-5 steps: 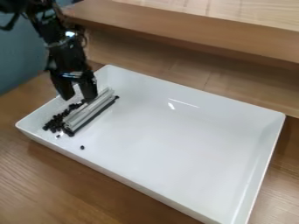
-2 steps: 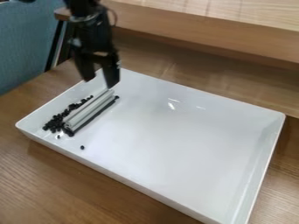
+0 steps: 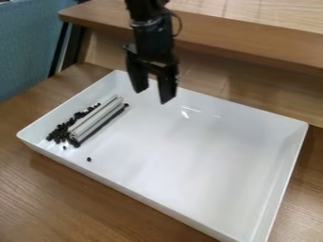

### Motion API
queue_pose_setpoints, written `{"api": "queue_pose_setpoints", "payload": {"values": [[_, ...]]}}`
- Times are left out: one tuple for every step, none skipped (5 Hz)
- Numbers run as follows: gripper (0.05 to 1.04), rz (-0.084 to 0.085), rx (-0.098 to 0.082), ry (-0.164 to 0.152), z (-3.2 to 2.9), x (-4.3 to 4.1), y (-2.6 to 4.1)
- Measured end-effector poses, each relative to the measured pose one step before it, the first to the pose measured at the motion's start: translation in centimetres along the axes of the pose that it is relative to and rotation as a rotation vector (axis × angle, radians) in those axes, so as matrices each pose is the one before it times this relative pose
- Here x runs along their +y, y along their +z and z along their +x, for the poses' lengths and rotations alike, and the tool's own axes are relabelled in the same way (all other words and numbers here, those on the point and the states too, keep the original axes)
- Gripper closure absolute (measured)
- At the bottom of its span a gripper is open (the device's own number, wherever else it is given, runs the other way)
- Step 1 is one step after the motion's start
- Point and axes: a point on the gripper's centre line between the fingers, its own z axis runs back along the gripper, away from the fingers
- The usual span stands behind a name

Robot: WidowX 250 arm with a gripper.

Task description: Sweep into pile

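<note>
The black gripper [image 3: 153,97] hangs open above the tray's back left part, to the right of the sweeping tool and apart from it. A grey, ridged bar-like tool [image 3: 96,119] with a dark lower edge lies slanted near the left end of the white tray [image 3: 189,156]. Small black pieces [image 3: 60,132] are gathered along the tool's left side, thickest at its near end. One single black piece [image 3: 89,159] lies apart, nearer the tray's front wall.
The tray's raised rim [image 3: 126,190] runs all round it. Behind it stands a raised wooden shelf [image 3: 252,45], close to the arm. A blue chair back [image 3: 28,47] is at the upper left. Wooden table [image 3: 56,198] surrounds the tray.
The gripper has moved up off the tool and to the right, leaving the tool lying in the tray. Tool and black pieces look much the same.
</note>
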Motion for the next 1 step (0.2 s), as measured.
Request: {"api": "queue_pose_setpoints", "payload": {"values": [[0.086,-0.0001,0.0042,-0.0322,0.384,-1.35,-0.13]]}}
